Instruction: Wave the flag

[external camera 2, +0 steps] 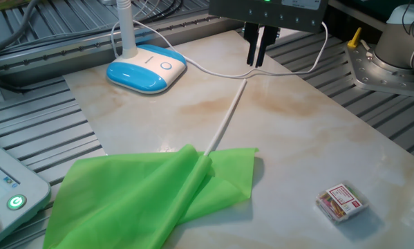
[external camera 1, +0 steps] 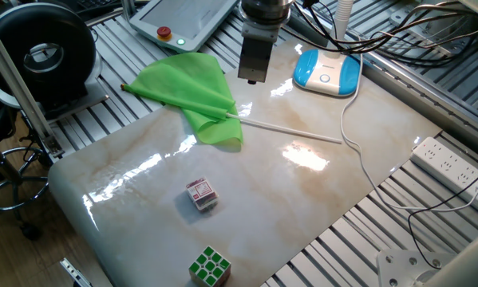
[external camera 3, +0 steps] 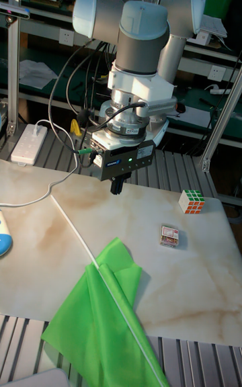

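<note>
The flag lies flat on the marble tabletop, its lime-green cloth (external camera 1: 192,92) (external camera 2: 144,200) (external camera 3: 101,320) crumpled at one end. Its thin white stick (external camera 1: 294,131) (external camera 2: 224,117) (external camera 3: 74,226) runs out toward the blue lamp base. My gripper (external camera 1: 252,77) (external camera 2: 255,61) (external camera 3: 115,189) hangs pointing down, above the table and over a corner of the cloth. It touches nothing. In the other fixed view a narrow gap shows between its two fingers, and nothing is held.
A blue-and-white lamp base (external camera 1: 326,72) (external camera 2: 146,69) stands at the table's edge, and its white cable (external camera 1: 354,143) crosses near the stick's tip. A patterned cube (external camera 1: 202,194) (external camera 2: 341,202) and a green-white cube (external camera 1: 210,265) (external camera 3: 192,201) lie apart from the flag. A power strip (external camera 1: 446,163) sits off the table.
</note>
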